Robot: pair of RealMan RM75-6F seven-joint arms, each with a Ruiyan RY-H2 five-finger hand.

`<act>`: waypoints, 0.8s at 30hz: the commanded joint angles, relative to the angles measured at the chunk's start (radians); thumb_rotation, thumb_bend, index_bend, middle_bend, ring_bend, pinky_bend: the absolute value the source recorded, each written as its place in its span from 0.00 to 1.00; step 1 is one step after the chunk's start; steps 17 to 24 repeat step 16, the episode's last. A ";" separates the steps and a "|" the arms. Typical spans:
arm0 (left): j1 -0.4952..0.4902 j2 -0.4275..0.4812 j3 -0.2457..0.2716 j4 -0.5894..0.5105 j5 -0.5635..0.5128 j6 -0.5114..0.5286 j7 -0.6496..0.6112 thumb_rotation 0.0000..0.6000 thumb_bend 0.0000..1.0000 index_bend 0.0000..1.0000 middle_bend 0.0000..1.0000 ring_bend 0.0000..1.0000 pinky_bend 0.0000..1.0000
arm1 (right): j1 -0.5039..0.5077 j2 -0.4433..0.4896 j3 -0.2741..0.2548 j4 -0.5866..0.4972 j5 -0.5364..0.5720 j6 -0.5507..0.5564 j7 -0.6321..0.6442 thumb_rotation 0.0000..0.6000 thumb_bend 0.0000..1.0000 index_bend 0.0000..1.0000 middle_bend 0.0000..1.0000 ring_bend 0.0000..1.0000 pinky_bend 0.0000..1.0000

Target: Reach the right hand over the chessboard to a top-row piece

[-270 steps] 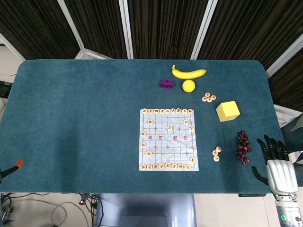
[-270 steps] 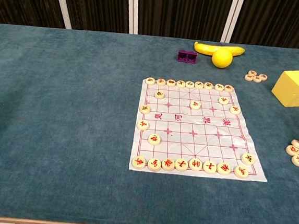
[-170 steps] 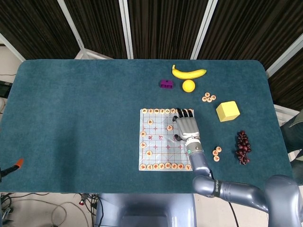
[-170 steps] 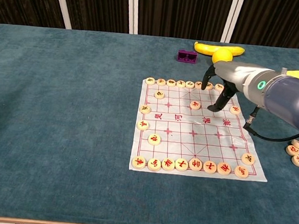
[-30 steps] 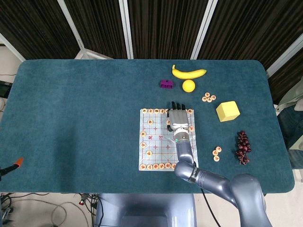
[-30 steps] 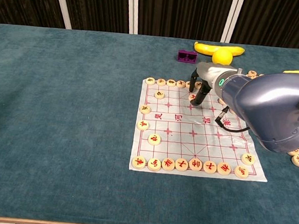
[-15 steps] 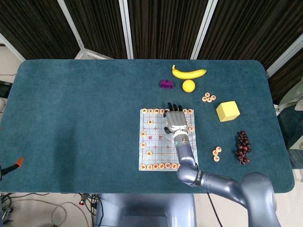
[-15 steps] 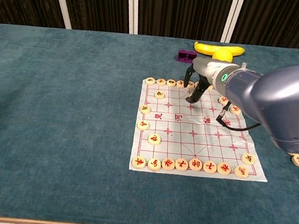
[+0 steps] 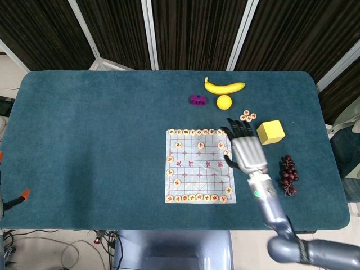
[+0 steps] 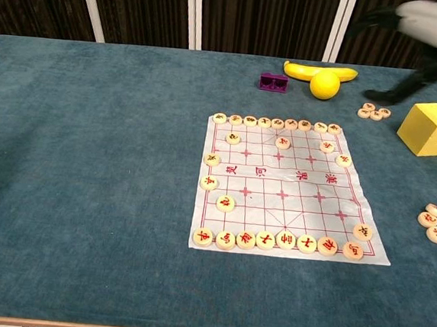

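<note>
The right hand (image 9: 247, 151) hangs raised above the teal tabletop (image 9: 101, 135) just off the right edge of the chessboard (image 9: 199, 166), its dark fingers (image 9: 239, 128) spread apart and holding nothing; half a second ago the same hand was planted over the board's upper middle squares, fingertips down among the pieces near the top row. In the chest view the hand (image 10: 425, 28) shows blurred high in the top right corner, well clear of the board (image 10: 293, 189), where earlier its arm filled the right half of that view. The top-row pieces (image 9: 198, 132) lie in an unbroken line along the board's far edge, and one loose piece (image 10: 283, 143) sits just below that row near the board's centre column, slightly nearer the row than it lay nine seconds ago. Beyond the board's far edge rest a purple block (image 9: 197, 100), a banana (image 9: 224, 86) and a yellow ball (image 9: 224, 102); to the board's right lie a small cluster of spare pieces (image 9: 248, 116), a yellow cube (image 9: 270, 132) just beside the raised fingers, and a bunch of dark grapes (image 9: 288, 174). More spare pieces (image 10: 432, 222) lie off the board's right edge in the chest view. The left hand appears only at the far left edge of the head view.
</note>
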 commanded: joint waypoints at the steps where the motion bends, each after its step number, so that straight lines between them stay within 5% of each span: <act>1: 0.002 0.001 -0.002 0.000 -0.006 0.001 -0.001 1.00 0.04 0.05 0.00 0.00 0.07 | -0.221 0.104 -0.180 -0.027 -0.283 0.232 0.179 1.00 0.41 0.14 0.00 0.00 0.05; 4: 0.001 0.004 -0.006 0.000 -0.014 -0.004 -0.005 1.00 0.04 0.05 0.00 0.00 0.07 | -0.327 0.099 -0.268 0.066 -0.399 0.335 0.278 1.00 0.41 0.13 0.00 0.00 0.05; 9: 0.000 0.005 -0.010 0.009 -0.019 -0.007 -0.011 1.00 0.04 0.05 0.00 0.00 0.07 | -0.422 0.064 -0.335 0.224 -0.480 0.407 0.337 1.00 0.41 0.13 0.00 0.00 0.05; 24: -0.005 0.004 -0.025 0.027 -0.048 -0.020 -0.024 1.00 0.04 0.05 0.00 0.00 0.07 | -0.455 0.050 -0.317 0.294 -0.504 0.430 0.277 1.00 0.41 0.11 0.00 0.00 0.05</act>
